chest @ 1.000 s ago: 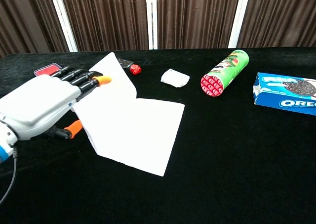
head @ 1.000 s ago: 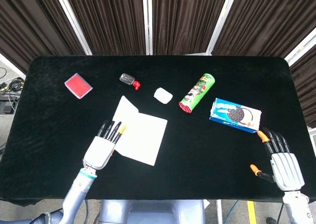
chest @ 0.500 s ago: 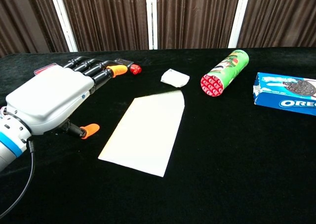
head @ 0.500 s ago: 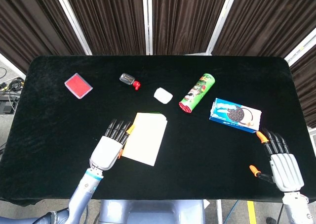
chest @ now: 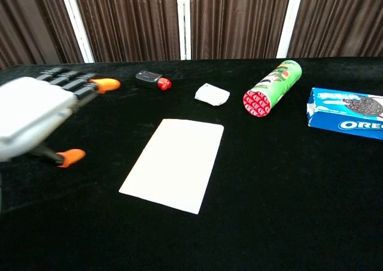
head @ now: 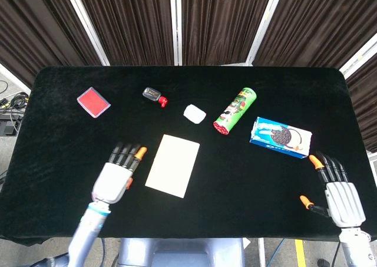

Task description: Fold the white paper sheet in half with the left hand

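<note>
The white paper sheet point(head: 173, 164) point(chest: 174, 163) lies folded flat on the black table, a narrow rectangle near the front middle. My left hand point(head: 116, 177) point(chest: 36, 109) hovers just left of the sheet, apart from it, fingers stretched out and holding nothing. At the front right corner my right hand point(head: 336, 191) hovers with fingers spread, empty; the chest view does not show it.
A red card case point(head: 93, 101) lies at the back left. A small bottle with a red cap point(head: 155, 95) point(chest: 151, 79), a white wad point(head: 194, 113) point(chest: 212, 94), a green chips can point(head: 235, 109) point(chest: 273, 86) and a blue Oreo box point(head: 281, 137) point(chest: 346, 112) sit behind and right of the sheet.
The raised left half of the sheet has come down onto the right half, so it lies folded. My left hand has let go and drawn back to the left. The right hand stayed put.
</note>
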You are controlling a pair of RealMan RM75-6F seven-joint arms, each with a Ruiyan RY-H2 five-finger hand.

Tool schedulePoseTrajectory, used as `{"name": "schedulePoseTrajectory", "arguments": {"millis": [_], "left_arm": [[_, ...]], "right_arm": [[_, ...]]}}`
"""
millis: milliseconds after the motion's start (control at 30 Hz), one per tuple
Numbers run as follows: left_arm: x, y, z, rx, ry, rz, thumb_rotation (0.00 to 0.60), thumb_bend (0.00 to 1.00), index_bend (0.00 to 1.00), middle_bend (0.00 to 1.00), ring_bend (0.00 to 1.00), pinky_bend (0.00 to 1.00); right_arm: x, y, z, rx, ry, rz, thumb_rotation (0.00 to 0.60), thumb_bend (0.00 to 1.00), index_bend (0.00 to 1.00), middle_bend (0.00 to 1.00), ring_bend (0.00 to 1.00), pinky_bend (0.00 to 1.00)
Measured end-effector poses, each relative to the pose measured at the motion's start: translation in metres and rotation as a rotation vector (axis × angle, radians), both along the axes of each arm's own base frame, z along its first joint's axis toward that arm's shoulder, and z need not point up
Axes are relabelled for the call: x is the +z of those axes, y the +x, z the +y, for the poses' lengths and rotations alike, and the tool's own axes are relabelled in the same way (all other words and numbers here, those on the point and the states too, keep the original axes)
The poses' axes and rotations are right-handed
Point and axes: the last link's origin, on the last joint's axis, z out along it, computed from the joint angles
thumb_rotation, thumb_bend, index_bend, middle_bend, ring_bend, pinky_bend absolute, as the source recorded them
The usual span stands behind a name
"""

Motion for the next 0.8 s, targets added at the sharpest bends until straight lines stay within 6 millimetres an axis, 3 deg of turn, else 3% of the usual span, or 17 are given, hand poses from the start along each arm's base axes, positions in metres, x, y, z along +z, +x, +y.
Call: {"name": "schedulePoseTrajectory", "arguments": {"millis": [233, 567, 800], "left_arm": [[0.048, -0.041, -0.015, 0.106, 0.079, -0.031, 0.600, 0.26, 0.00, 0.00, 0.00, 0.00], [0.090, -0.101, -0.048, 0.247, 0.123, -0.105, 0.600, 0.26, 0.00, 0.00, 0.00, 0.00], [0.115, -0.118, -0.062, 0.267, 0.186, -0.133, 0.600, 0.26, 0.00, 0.00, 0.00, 0.00]], "right_arm": [[-0.003, -0.002, -0.001, 0.000, 0.023, 0.020, 0.600, 0.08, 0.00, 0.00, 0.00, 0.00], [-0.012, -0.003, 0.000, 0.014, 0.056, 0.079, 0.600, 0.08, 0.00, 0.00, 0.00, 0.00], [-0.016, -0.003, -0.001, 0.026, 0.063, 0.093, 0.600, 0.09, 0.00, 0.00, 0.00, 0.00]]}}
